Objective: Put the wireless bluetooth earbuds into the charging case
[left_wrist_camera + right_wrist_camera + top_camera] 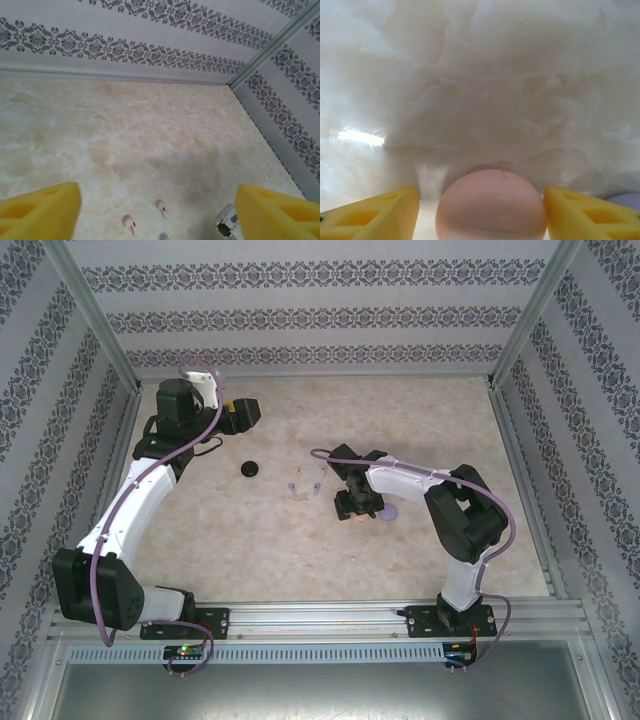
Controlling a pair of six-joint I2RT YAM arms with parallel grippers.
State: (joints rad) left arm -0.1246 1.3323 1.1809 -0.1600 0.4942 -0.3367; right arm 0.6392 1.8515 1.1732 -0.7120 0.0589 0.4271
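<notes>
pink case (pixel 491 207): smooth, domed; earbuds (pixel 161 208): 2 stemmed, pale; table (pixel 125 125): marbled

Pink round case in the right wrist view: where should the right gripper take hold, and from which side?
Probably across its widest rounded sides, coming straight down from above. The pink round case lies flat on the table, its smooth domed top offering no edge, and the right gripper straddles it, jaws open either side.
</notes>
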